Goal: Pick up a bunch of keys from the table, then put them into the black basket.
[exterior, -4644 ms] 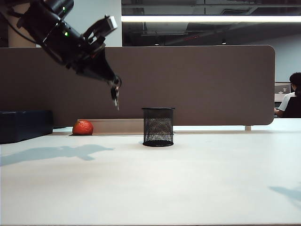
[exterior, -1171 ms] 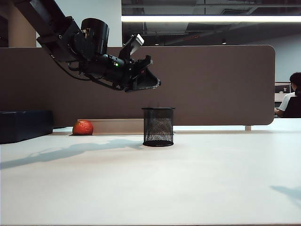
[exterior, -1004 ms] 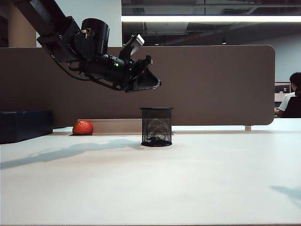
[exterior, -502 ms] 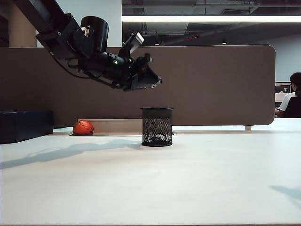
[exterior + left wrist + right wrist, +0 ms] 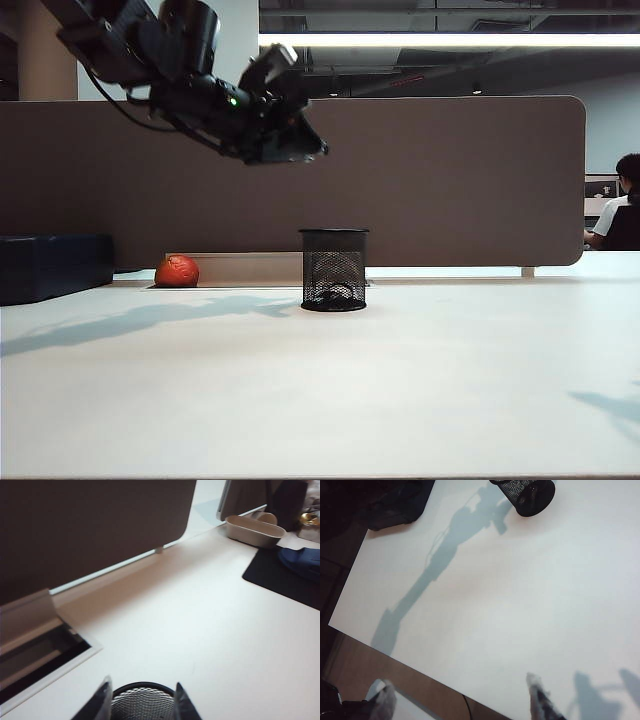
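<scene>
Keys (image 5: 337, 294) down inside basket (image 5: 335, 269) on worktop (image 5: 320, 390): light, loose, jangly; best pinched at ring. Left gripper (image 5: 140, 703) spread, empty, above basket. Right gripper (image 5: 460, 696) wide apart, empty, well away.

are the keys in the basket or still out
In. A dark clump lies at the bottom of the black basket, behind the mesh; the left gripper above it is open and empty.

Left gripper (image 5: 310, 152): black body, green LED, loose black cable behind. Right gripper (image 5: 460, 702): pale, blurred fingertips.
</scene>
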`<control>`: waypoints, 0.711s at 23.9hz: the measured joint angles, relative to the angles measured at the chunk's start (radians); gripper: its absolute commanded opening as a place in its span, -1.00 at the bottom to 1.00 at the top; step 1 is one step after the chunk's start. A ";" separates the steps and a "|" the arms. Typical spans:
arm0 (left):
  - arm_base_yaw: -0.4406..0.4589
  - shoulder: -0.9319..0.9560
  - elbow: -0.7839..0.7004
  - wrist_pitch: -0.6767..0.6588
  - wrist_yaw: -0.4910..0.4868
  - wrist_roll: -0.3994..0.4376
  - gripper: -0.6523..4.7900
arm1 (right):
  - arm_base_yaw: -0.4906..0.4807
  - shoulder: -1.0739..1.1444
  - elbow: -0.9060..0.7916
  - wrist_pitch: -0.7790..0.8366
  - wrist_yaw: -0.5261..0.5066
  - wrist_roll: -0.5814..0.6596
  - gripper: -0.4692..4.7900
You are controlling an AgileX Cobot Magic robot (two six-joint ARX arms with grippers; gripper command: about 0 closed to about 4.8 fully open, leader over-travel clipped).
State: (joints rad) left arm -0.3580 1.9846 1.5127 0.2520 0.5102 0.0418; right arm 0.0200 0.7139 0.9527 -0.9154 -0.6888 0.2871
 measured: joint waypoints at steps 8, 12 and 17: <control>0.032 -0.122 0.000 -0.025 -0.033 0.010 -0.70 | 0.000 0.000 0.000 0.013 0.017 -0.054 0.41; 0.048 -0.167 0.000 -0.034 -0.078 0.013 -0.71 | 0.000 0.000 0.000 0.036 0.043 -0.075 0.41; 0.094 -0.238 0.001 -0.167 -0.108 0.033 -0.78 | -0.001 0.000 0.000 0.044 0.068 -0.098 0.26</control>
State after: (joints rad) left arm -0.2642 1.7466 1.5135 0.0853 0.4023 0.0750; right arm 0.0193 0.7139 0.9527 -0.8715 -0.6209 0.1886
